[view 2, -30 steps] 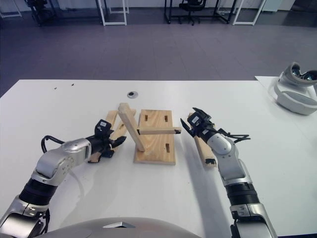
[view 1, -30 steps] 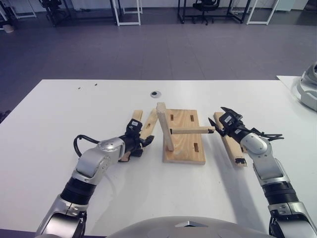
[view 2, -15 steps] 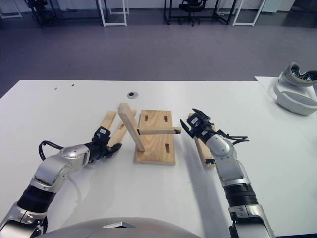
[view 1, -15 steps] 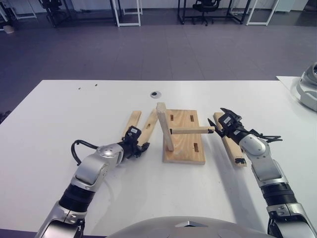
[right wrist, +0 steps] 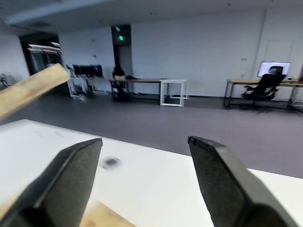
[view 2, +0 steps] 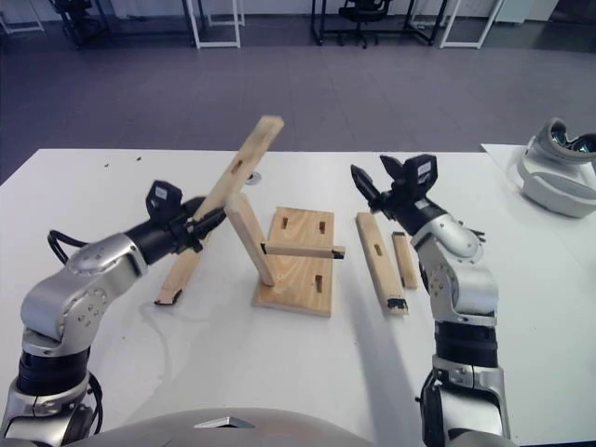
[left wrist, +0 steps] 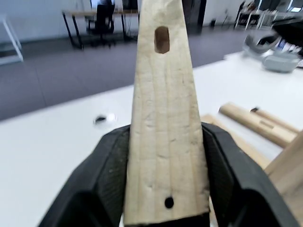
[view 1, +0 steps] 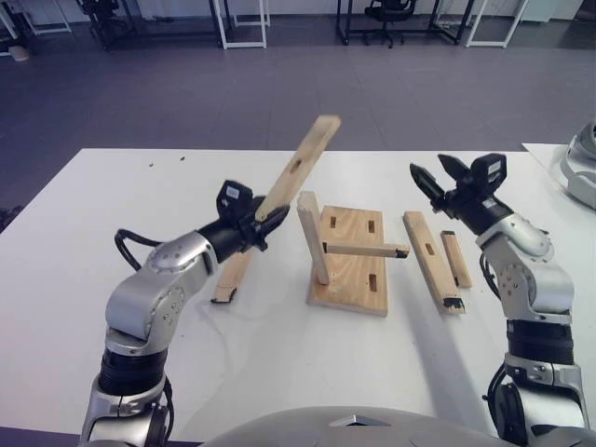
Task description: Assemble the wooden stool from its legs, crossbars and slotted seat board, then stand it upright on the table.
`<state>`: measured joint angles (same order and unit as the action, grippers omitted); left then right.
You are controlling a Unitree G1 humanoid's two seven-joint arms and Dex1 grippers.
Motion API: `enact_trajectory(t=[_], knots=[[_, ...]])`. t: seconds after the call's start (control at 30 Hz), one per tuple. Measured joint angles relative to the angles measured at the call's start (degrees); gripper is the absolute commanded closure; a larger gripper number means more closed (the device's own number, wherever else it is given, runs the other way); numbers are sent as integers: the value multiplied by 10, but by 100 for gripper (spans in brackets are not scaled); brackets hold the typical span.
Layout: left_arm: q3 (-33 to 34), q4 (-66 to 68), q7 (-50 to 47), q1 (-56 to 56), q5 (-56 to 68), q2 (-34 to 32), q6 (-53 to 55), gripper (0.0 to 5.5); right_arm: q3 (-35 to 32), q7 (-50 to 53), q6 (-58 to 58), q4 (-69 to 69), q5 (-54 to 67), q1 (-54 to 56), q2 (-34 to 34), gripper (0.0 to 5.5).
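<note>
Left hand [view 1: 250,228] clamps a leg [view 1: 300,163] by its lower end, raised aslant.
Best to tilt it upright and press it squarely into a free slot of the seat board [view 1: 358,270] lying on the table [view 1: 279,354]; the right hand [view 1: 429,166], spread and empty, could steady the board.

We count one seat board [view 1: 358,223], four legs [view 1: 426,247], two thin crossbars [view 1: 361,249], and one headset [view 2: 559,182] at the table's [view 1: 140,205] right edge.

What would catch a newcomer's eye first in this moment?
The wooden leg clamped in the left pincer, slanting high over the table's left half. Next, the seat board at centre, a standing leg planted in it with a crossbar jutting right, toward the open right pincer.
</note>
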<state>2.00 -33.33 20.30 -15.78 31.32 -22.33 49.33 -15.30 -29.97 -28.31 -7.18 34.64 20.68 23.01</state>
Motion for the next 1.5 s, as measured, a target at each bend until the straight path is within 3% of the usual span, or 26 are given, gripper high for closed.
enact_trajectory(t=[0.13, 0.3, 0.7, 0.83, 0.93, 1.07, 1.17, 1.27, 1.5], knots=[[-19, 3, 26, -55, 4, 6, -25, 342, -24, 14, -118, 20, 169, 129, -40, 211], [-62, 12, 45, -65, -11, 7, -58, 342, -51, 83, -189, 44, 305, 184, -95, 211], [-103, 22, 87, -72, -97, -27, -147, 342, -69, 210, -252, 65, 412, 202, -94, 419], [-107, 30, 92, -74, -108, -23, -168, 259, -69, 233, -241, 59, 406, 200, -94, 449], [-81, 33, 83, -59, -102, -10, -174, 195, -93, 235, -207, 32, 380, 144, -80, 449], [45, 34, 31, 44, -71, 5, -174, 127, -190, 246, -192, -45, 371, -23, -21, 449], [78, 1, -10, 131, -51, 42, -172, 123, -215, 265, -196, -103, 378, -143, -25, 449], [97, -20, -52, 196, -64, 61, -173, 123, -196, 292, -178, -149, 389, -211, -75, 449], [130, -27, -60, 208, -75, 50, -180, 123, -161, 291, -119, -210, 348, -279, -83, 449]])
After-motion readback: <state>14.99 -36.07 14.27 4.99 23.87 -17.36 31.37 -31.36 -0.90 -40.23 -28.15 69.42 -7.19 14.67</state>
